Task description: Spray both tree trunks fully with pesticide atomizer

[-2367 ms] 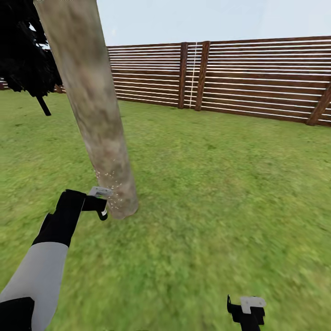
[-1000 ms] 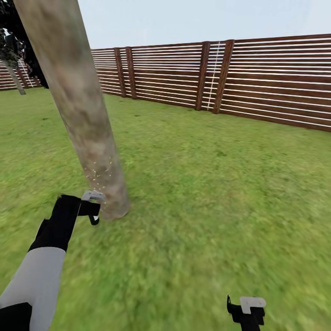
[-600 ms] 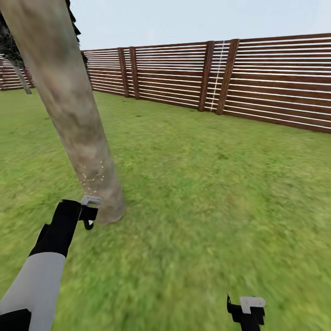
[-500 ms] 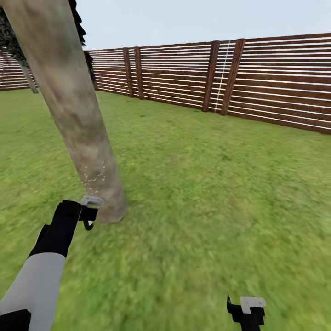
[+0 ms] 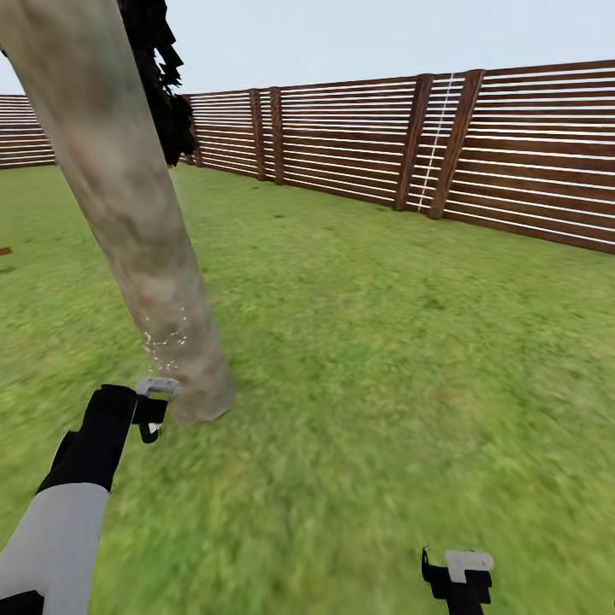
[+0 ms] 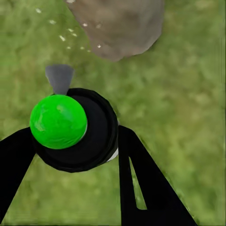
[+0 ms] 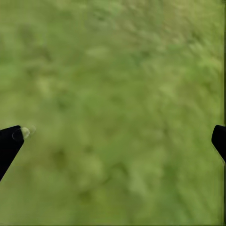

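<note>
Comparing with 0.5 s ago, the head view has turned: the fence (image 5: 478, 145) posts sit further right, black foliage (image 5: 162, 77) now shows behind the trunk (image 5: 128, 205), and the left jaws (image 5: 154, 410) appear slightly lower and further left beside the trunk base. Since the whole picture shifted, the camera moved.

The left jaws are clamped on the atomizer (image 6: 75, 129), a black round body with a green cap (image 6: 58, 121) and a grey nozzle (image 6: 60, 77). The nozzle points toward the trunk foot, near but apart from it. Whitish pesticide (image 5: 164, 340) specks lie on the lower trunk.

The right jaws (image 7: 113, 139) stand wide apart over grass (image 5: 384, 359).
</note>
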{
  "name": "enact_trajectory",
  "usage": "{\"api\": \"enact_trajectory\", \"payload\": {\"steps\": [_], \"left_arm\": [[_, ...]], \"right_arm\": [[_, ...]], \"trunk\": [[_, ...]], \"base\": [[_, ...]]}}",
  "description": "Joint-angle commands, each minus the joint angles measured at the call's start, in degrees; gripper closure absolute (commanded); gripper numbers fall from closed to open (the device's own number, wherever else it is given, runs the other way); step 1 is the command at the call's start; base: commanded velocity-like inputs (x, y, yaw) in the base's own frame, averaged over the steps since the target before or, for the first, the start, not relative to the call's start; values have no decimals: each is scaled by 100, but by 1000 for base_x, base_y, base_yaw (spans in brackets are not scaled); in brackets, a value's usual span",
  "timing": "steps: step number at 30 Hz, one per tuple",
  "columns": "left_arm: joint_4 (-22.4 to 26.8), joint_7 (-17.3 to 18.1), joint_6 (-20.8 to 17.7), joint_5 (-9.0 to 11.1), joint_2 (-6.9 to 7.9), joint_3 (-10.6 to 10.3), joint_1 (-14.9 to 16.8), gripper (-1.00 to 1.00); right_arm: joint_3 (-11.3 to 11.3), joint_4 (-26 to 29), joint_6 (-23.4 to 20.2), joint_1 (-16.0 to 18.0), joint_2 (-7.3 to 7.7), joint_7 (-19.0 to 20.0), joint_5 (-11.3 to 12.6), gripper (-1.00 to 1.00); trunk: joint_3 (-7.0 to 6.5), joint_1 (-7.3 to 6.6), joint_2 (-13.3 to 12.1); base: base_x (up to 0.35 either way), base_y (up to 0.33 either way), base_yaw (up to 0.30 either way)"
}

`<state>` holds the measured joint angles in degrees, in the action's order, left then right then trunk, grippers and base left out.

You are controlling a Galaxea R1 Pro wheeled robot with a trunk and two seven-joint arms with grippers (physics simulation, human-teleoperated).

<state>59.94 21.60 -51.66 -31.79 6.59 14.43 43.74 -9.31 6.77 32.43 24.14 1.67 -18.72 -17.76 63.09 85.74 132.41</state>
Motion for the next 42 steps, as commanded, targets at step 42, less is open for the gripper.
{"api": "enact_trajectory", "payload": {"steps": [42], "left_arm": [[-1456, -641, 1807, 405, -144, 737, -786, 100]], "right_arm": [[0, 0, 0, 0, -8, 9, 0, -100]], "trunk": [[0, 0, 0]], "base": [[155, -121, 81]]}}
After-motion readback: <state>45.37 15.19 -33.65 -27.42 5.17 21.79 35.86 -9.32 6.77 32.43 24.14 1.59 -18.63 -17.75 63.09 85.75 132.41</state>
